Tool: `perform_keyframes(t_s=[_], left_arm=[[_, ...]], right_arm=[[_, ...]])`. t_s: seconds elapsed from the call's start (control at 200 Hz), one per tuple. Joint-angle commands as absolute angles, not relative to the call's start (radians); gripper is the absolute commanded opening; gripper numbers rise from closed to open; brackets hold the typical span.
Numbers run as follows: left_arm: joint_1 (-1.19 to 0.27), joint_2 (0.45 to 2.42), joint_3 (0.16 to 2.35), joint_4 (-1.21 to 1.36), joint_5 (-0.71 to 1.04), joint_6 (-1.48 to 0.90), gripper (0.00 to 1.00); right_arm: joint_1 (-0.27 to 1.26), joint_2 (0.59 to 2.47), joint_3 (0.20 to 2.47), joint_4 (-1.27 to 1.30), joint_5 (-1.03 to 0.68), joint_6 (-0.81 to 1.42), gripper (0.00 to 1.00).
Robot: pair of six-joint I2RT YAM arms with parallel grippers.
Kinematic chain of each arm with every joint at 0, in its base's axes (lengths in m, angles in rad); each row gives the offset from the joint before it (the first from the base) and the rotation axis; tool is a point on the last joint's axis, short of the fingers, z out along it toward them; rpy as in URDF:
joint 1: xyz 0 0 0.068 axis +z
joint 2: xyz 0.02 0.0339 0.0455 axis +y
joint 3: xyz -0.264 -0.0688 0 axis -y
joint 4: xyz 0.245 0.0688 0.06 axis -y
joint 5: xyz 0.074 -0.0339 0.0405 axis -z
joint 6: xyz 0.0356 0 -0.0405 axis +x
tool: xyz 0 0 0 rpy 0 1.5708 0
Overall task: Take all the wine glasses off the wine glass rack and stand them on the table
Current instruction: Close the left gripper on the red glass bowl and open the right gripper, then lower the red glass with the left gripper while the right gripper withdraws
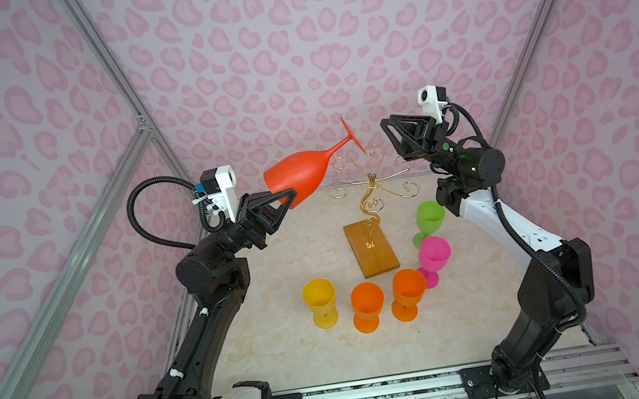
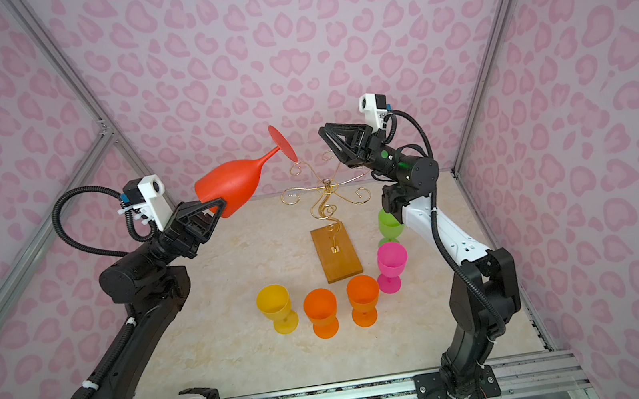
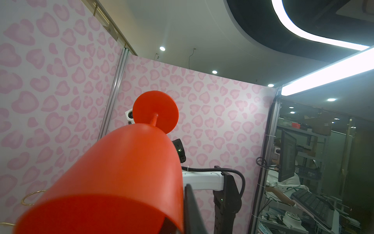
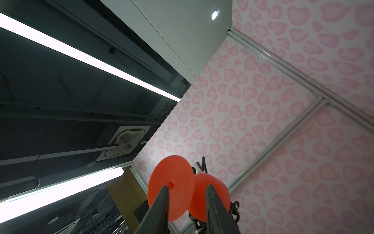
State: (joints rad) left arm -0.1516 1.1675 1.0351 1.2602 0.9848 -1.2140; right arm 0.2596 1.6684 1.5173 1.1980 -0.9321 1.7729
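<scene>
A red wine glass point(image 1: 299, 171) point(image 2: 231, 180) hangs tilted in the air, bowl low on the left and round foot point(image 1: 352, 134) raised to the right. My left gripper point(image 1: 292, 199) point(image 2: 222, 210) is shut on the rim of the bowl, whose wall point(image 3: 125, 162) fills the left wrist view. The foot is clear of the gold wire wine glass rack point(image 1: 372, 180) point(image 2: 326, 186), well above its curled arms. My right gripper point(image 1: 385, 128) point(image 2: 323, 132) point(image 4: 187, 187) is open, a short way right of the foot point(image 4: 170, 182), holding nothing.
The rack's wooden base point(image 1: 370, 250) rests mid-table. Around its near end stand a yellow goblet point(image 1: 320, 301), two orange goblets point(image 1: 367, 305) point(image 1: 409, 291), a pink goblet point(image 1: 434, 254) and a green goblet point(image 1: 430, 217) under the right arm. Pink patterned walls close in three sides.
</scene>
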Motion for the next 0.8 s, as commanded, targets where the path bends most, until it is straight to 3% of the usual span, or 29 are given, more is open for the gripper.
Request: perform_keyframes(t_s=[0.0,0.185,0.395,0.795], left_arm=[[-0.150,1.090,1.065,0.940,0.934,-0.979,0.04],[-0.150,0.986,1.198,0.272,0.748,-0.629,0.04],[-0.150,1.004,1.338,-0.191,0.521,-0.491,0.04],[-0.151,1.198,1.383,-0.431,0.356,-0.474,0.02]], right_arm=[[0.226,1.599,1.463,0.921,-0.975,1.496,0.32],[0.162,1.446,1.429,0.410,-0.922,1.081,0.32],[0.134,1.335,1.519,-0.181,-0.683,0.621,0.33],[0.065,1.285,1.457,-0.326,-0.587,0.517,0.34]])
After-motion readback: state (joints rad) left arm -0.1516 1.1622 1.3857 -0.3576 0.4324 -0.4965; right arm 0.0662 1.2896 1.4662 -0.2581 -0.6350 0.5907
